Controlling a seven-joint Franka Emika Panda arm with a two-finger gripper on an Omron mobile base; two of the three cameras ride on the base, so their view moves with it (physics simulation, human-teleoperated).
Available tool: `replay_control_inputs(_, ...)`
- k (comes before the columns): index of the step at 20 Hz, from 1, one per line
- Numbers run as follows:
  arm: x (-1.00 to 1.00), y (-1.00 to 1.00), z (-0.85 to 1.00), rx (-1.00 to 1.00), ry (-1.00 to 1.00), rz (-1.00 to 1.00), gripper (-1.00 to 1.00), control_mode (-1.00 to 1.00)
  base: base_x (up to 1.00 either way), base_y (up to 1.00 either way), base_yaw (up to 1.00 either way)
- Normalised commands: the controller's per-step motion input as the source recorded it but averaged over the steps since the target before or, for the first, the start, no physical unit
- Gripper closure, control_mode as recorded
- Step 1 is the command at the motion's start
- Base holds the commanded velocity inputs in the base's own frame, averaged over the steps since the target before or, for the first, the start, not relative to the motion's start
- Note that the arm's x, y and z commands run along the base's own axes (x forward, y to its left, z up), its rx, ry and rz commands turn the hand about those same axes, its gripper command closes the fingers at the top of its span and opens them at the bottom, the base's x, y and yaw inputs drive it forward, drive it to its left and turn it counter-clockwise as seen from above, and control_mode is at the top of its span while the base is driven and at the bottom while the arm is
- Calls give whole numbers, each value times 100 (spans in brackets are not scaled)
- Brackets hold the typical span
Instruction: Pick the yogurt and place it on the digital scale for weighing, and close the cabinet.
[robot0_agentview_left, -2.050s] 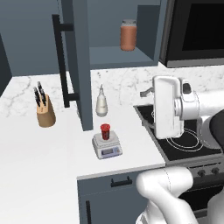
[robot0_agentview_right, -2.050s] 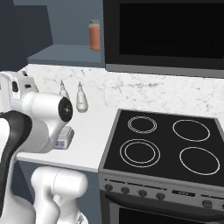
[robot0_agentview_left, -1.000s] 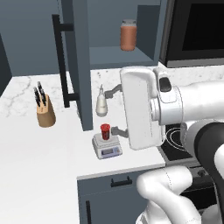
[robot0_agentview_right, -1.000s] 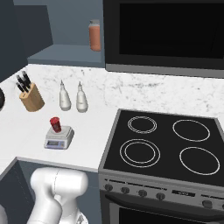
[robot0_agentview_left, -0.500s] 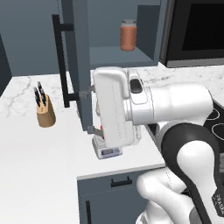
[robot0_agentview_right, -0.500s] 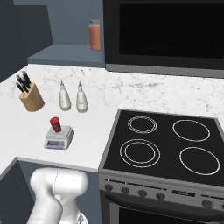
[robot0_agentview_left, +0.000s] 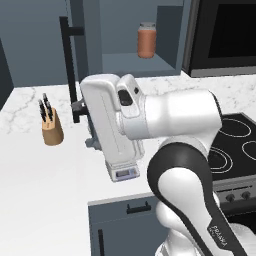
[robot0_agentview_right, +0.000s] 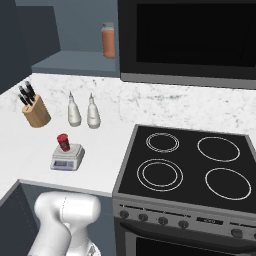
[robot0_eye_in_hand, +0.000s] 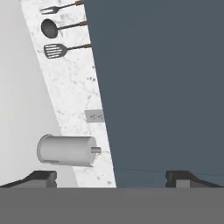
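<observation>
Cabinet (robot0_agentview_left: 87, 37): dark blue-grey wall unit, tall flat door standing open and edge-on to the left base view, long black vertical bar handle (robot0_agentview_left: 66, 62) on its face. Inside, on the shelf, an orange-brown jar (robot0_agentview_left: 146, 40) with a pale lid. In the hand view the flat blue-grey fronts of other wall cabinets take up the right side of the frame.

Surface (robot0_agentview_right: 107, 145): white marbled counter with matching backsplash, running left of a black stove (robot0_agentview_right: 192, 167) with four rings; a dark microwave (robot0_agentview_right: 187, 37) hangs above the stove.

Robot arm (robot0_agentview_left: 165, 120): large white links cross the left base view in front of the cabinet door, hiding the yogurt and the back of the scale there.

Knife block (robot0_agentview_right: 36, 112): tan wood, dark handles, at the left back of the surface. Two white bottles (robot0_agentview_right: 82, 111) stand side by side to its right, near the backsplash.

Digital scale (robot0_agentview_right: 67, 157): small, light grey, square, display panel facing front; sits on the surface in front of the bottles, well left of the stove.

Yogurt (robot0_agentview_right: 63, 142): small red cylindrical cup, darker band round the body, red top. Upright on the scale's weighing plate, toward its back left.

Pincer (robot0_eye_in_hand: 111, 177): spread wide, nothing between the two dark tips, facing the other wall cabinets. In the hand view, utensils (robot0_eye_in_hand: 54, 28) hang on the backsplash and a grey canister (robot0_eye_in_hand: 65, 150) stands below those cabinets.
</observation>
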Motion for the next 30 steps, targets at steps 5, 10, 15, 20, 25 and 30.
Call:
replay_control_inputs(5,35,2,0,-1,-5,-27,-100,-100,0,0,0)
replay_control_inputs(10,48,0,-2,0,-4,-29,-100,-100,0,0,0)
replay_control_inputs(15,12,0,-2,5,-6,-6,-100,-100,0,0,0)
replay_control_inputs(20,44,-46,0,2,0,-12,-100,-100,0,0,0)
replay_control_inputs(25,67,-79,-5,3,4,-10,-100,-100,0,0,0)
replay_control_inputs(30,33,-100,0,7,8,-14,-100,-100,0,0,0)
